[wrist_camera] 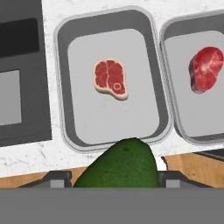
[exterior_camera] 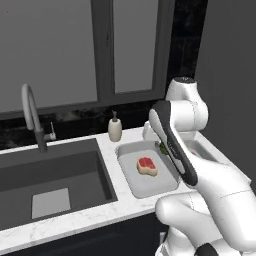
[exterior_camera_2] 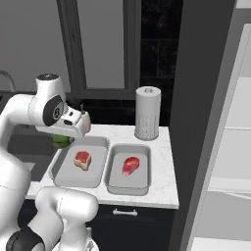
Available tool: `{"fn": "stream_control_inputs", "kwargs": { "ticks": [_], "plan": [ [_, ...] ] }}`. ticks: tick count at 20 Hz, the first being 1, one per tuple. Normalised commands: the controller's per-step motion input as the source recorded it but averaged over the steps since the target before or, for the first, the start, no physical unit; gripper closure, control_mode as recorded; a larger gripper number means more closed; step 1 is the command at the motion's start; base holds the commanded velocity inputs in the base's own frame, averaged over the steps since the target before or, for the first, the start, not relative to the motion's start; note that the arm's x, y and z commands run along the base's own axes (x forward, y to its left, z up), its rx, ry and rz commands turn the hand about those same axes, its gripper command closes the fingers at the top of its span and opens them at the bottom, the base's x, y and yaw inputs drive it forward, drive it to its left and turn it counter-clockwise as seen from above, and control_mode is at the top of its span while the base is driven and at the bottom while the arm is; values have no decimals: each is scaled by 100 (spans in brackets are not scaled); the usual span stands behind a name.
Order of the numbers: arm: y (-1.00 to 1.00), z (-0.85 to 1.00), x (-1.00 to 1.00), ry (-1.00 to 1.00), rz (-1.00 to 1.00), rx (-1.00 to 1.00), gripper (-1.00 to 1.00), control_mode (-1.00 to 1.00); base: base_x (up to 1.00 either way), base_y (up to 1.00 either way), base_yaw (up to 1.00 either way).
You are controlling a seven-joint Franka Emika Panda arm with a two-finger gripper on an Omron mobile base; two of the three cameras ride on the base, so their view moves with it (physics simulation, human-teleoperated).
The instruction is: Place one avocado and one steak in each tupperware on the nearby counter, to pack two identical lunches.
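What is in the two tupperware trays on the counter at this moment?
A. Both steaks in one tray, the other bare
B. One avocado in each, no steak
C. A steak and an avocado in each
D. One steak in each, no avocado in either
D. The left tray holds one steak and the right tray the other steak, while the avocado is at the end effector, short of the trays.

The arm's hand [wrist_camera: 117, 183] points downward, its 2 fingers [wrist_camera: 57, 178] clamping an avocado [wrist_camera: 120, 166].
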Motion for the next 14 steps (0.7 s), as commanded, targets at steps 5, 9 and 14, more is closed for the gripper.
{"fn": "stream_control_inputs", "kwargs": {
  "ticks": [5,9,14],
  "plan": [
    [16,-85,14,21,2,0,100,-100,0,0,0],
    [32,-38,11,2,8,0,100,-100,0,0,0],
    [16,-55,37,14,8,0,100,-100,0,0,0]
  ]
}}
